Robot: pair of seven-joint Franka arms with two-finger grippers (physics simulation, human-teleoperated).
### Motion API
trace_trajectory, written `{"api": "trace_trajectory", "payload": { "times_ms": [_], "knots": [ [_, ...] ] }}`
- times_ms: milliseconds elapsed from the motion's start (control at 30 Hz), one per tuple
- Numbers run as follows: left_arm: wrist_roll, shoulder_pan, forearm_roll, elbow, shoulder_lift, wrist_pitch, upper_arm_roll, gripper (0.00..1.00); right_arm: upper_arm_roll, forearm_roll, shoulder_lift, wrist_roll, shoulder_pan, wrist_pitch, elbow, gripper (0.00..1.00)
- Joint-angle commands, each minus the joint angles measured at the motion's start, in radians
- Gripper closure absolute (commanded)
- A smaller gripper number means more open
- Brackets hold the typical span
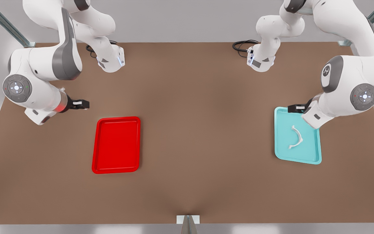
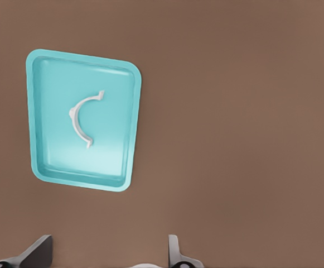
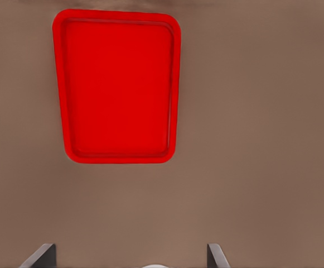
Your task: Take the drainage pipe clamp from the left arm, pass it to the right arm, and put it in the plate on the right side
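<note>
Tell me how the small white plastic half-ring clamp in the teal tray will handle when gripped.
The thin white plastic half-ring clamp is probably light. Its narrow arc may flex or twist if pinched across. Lying flat on the smooth teal rectangular tray, it will likely slide rather than roll when nudged.

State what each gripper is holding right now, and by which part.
Nothing is held. The left gripper hangs open over the teal tray, where the small white plastic half-ring clamp lies untouched. The right gripper hangs open and empty near the glossy red tray.
</note>
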Motion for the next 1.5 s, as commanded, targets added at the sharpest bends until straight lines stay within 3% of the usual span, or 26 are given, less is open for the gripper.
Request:
{"api": "trace_trajectory", "payload": {
  "times_ms": [0,100,133,233,333,500,633,900,933,1000,1033,1133,1400,1467],
  "knots": [
    [-0.007,-0.005,0.018,-0.002,-0.004,0.050,0.007,0.00,-0.001,0.001,0.000,-0.049,0.001,0.097,0.002,0.00],
    [-0.004,0.000,0.015,-0.002,0.016,0.064,0.016,0.00,0.001,-0.007,0.003,-0.054,0.004,0.096,0.010,0.00],
    [0.005,0.014,-0.001,-0.020,0.067,0.119,0.067,0.00,0.001,-0.007,0.001,-0.064,0.004,0.096,0.010,0.00],
    [0.050,0.035,-0.001,-0.321,0.095,0.531,0.170,0.00,0.001,-0.004,0.001,-0.094,0.003,0.086,0.007,0.00],
    [0.045,0.080,-0.033,-0.393,0.176,0.706,0.174,0.00,0.001,-0.004,0.000,-0.094,0.000,0.085,0.007,0.00],
    [0.045,0.118,-0.063,-0.607,0.197,0.964,0.196,0.00,-0.001,-0.005,0.001,-0.095,0.000,0.080,0.005,0.00],
    [0.044,0.133,-0.065,-0.680,0.210,1.085,0.200,0.00,-0.001,-0.005,0.003,-0.095,0.000,0.079,-0.001,0.00],
    [0.043,0.153,-0.094,-0.713,0.231,1.111,0.200,0.00,0.001,-0.002,0.005,-0.095,0.004,0.073,-0.007,0.00],
    [0.043,0.153,-0.096,-0.727,0.236,1.137,0.199,0.02,0.001,-0.002,0.005,-0.095,0.004,0.073,-0.007,0.00],
    [0.044,0.153,-0.106,-0.726,0.237,1.133,0.199,0.36,0.001,-0.004,0.009,-0.094,0.006,0.071,-0.007,0.00],
    [0.043,0.153,-0.108,-0.727,0.237,1.128,0.199,0.43,0.001,-0.003,0.009,-0.094,0.006,0.071,-0.007,0.00],
    [0.045,0.153,-0.109,-0.727,0.237,1.110,0.199,0.44,0.002,-0.004,0.011,-0.094,0.006,0.071,-0.007,0.00],
    [0.045,0.150,-0.136,-0.727,0.243,1.078,0.199,0.66,0.002,-0.004,0.017,-0.094,0.006,0.057,-0.009,0.00],
    [0.047,0.149,-0.136,-0.726,0.248,1.078,0.199,0.66,0.004,-0.005,0.020,-0.094,0.007,0.056,-0.010,0.00]
  ]
}}
